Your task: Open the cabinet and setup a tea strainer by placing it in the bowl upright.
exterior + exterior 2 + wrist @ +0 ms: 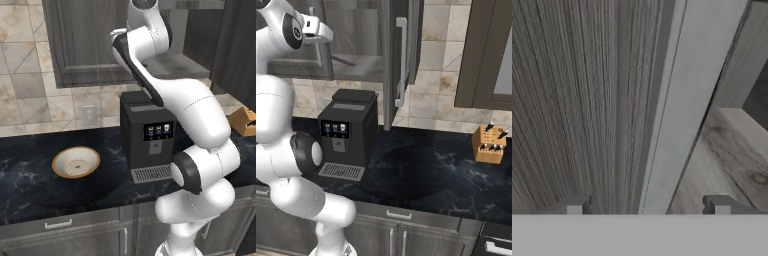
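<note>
The cabinet (356,30) stood with its right door (398,60) swung out edge-on above the coffee machine (147,135). The gripper (644,205), fingers spread, straddled a door's pale edge. The bowl (76,162) sat left of the machine on open counter (426,170).

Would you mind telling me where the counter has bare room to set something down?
Bare dark counter lies between the coffee machine and the knife block. More lies around the bowl, left of the machine. It is crowded at the machine, where the arm stands.
</note>
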